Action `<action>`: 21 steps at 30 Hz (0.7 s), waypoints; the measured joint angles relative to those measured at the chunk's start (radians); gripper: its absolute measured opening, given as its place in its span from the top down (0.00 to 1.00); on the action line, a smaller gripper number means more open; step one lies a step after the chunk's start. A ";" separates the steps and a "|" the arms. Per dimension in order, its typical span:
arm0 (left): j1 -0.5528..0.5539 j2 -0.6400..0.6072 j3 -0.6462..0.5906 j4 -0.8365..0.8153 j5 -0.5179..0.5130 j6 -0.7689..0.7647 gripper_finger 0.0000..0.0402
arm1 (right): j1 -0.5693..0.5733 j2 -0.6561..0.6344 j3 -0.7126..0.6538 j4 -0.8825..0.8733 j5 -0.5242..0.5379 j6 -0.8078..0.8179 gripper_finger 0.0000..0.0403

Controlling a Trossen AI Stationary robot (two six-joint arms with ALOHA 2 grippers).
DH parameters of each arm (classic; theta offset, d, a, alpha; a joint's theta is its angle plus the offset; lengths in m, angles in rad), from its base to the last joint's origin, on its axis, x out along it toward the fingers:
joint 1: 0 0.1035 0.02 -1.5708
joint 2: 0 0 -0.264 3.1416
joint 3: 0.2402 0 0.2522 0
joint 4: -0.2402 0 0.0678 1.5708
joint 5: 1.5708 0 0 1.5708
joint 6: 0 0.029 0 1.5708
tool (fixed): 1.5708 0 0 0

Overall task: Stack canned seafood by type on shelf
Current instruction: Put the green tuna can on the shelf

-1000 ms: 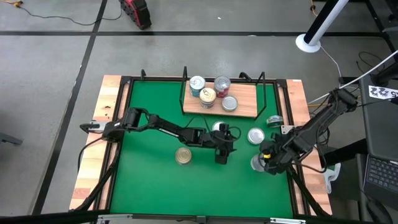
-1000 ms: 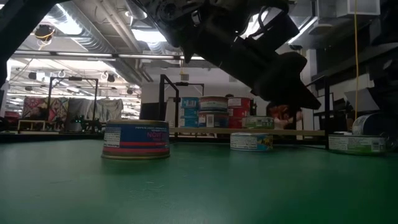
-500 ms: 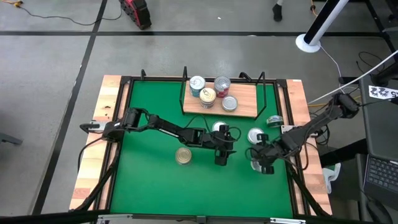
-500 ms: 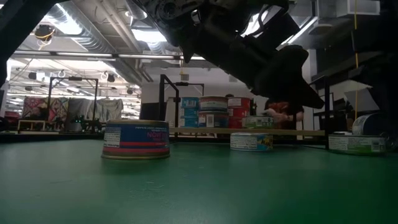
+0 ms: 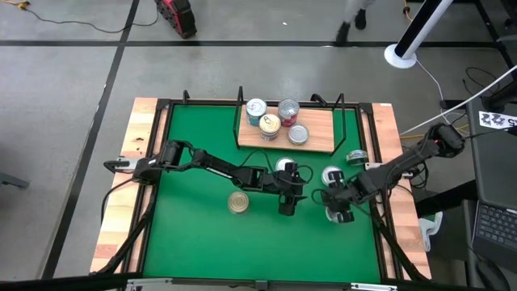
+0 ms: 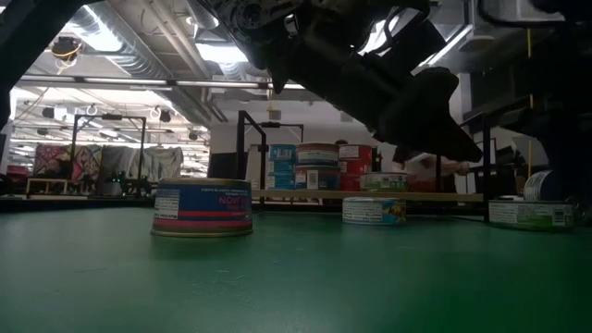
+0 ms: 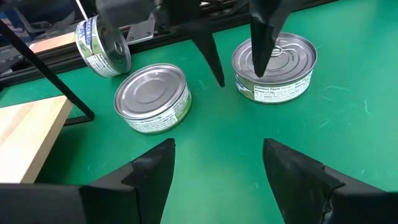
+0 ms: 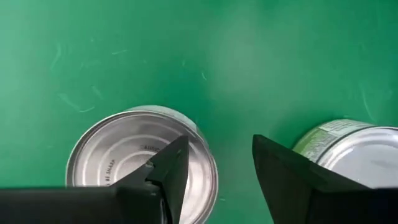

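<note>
The shelf (image 5: 311, 139) is lying long side across the counter's (image 5: 194, 234) far end, carrying several tins, some stacked. My right end effector (image 8: 214, 165) is hovering, fingers parted and holding nothing, above a green-labelled tin (image 8: 140, 165) sitting lid-up; its neighbour (image 8: 348, 149) is sitting beside it. My left end effector (image 7: 217, 168) is gaping wide nearby.

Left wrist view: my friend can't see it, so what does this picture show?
Two flat silver-lidded tins with green labels sit on the green mat, one closer to the camera and one under the right gripper, whose dark fingers hang open above it. The left gripper is open and empty. A third tin stands on its edge behind, beside a light wooden board.
</note>
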 joint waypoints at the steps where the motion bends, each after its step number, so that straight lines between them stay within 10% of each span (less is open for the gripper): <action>1: 0.000 0.000 0.000 0.000 0.000 0.000 0.40 | -0.018 -0.001 0.000 0.003 -0.017 -0.016 0.56; 21: 0.000 0.000 0.000 -0.002 0.000 0.006 0.40 | -0.130 0.085 0.006 -0.009 -0.187 -0.159 0.56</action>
